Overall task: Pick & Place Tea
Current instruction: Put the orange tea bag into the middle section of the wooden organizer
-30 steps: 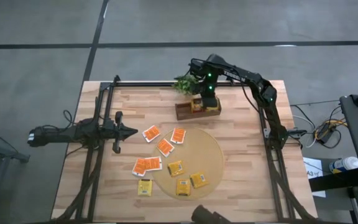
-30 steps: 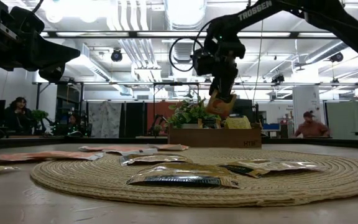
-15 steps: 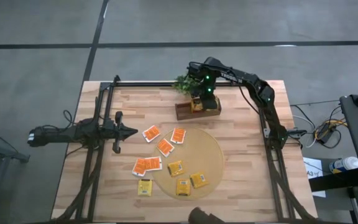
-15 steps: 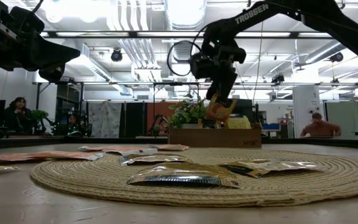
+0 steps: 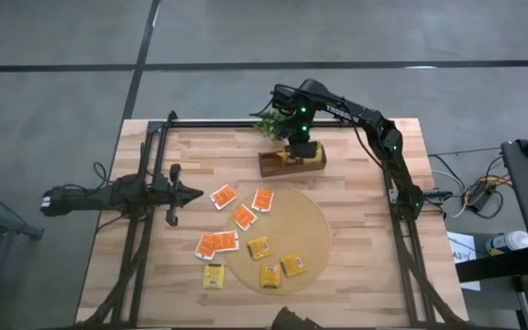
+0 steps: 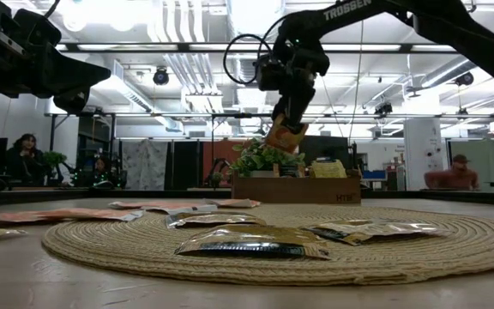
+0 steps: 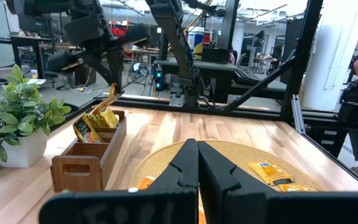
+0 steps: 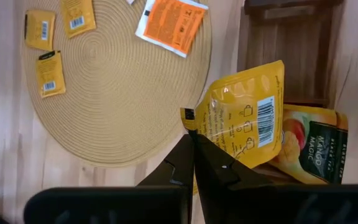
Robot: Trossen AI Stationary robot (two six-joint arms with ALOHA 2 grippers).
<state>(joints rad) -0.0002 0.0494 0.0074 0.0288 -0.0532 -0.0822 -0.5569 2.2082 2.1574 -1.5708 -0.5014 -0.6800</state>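
1. High view: my right gripper [image 5: 293,152] hangs over the wooden box [image 5: 291,162] by the plant [image 5: 269,124]; my left gripper [image 5: 193,193] waits at the table's left, jaws closed on nothing. Loose tea packets [image 5: 243,215] lie on and beside the round mat [image 5: 287,240].
2. Low view: my right gripper [image 6: 284,118] holds a yellow packet [image 6: 284,136] above the box [image 6: 294,189].
3. Left wrist view: my left fingers [image 7: 188,163] are pressed together.
4. Right wrist view: my right jaws pinch the yellow packet [image 8: 244,124] by its corner.
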